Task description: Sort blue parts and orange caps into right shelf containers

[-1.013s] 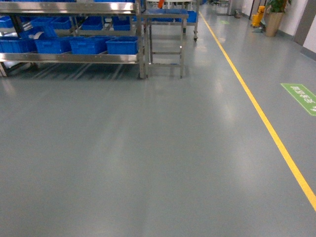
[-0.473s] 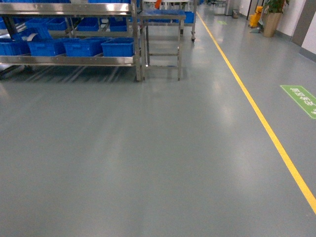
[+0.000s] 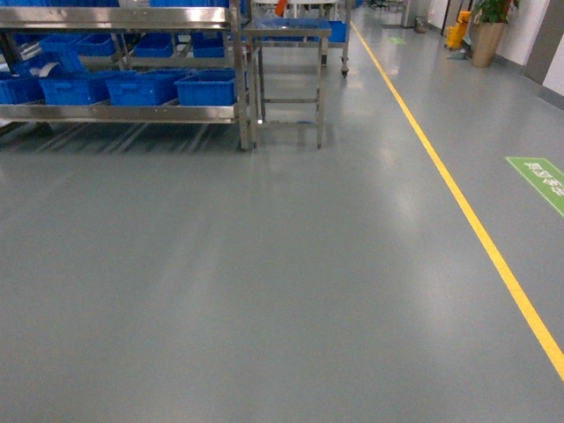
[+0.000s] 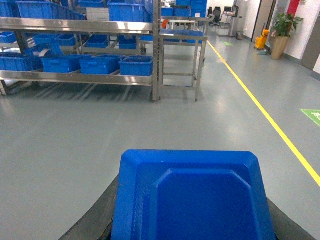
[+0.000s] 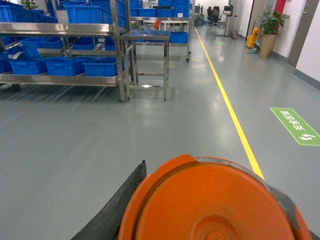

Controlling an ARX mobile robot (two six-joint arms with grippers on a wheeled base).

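Blue blocky plastic part (image 4: 192, 197) fills your left wrist view right at the left claw, dark finger edges (image 4: 92, 220) showing on both sides of it; you cannot tell how wide the jaws stand. Your right claw likewise has an orange rounded cap (image 5: 212, 202) pressed close, a black finger (image 5: 117, 205) at its left. Grey floor (image 3: 264, 282) stretches ahead. Well beyond both claws, ahead and left, stands the stainless steel shelf (image 3: 132, 112) with bright blue plastic crates (image 3: 207, 88).
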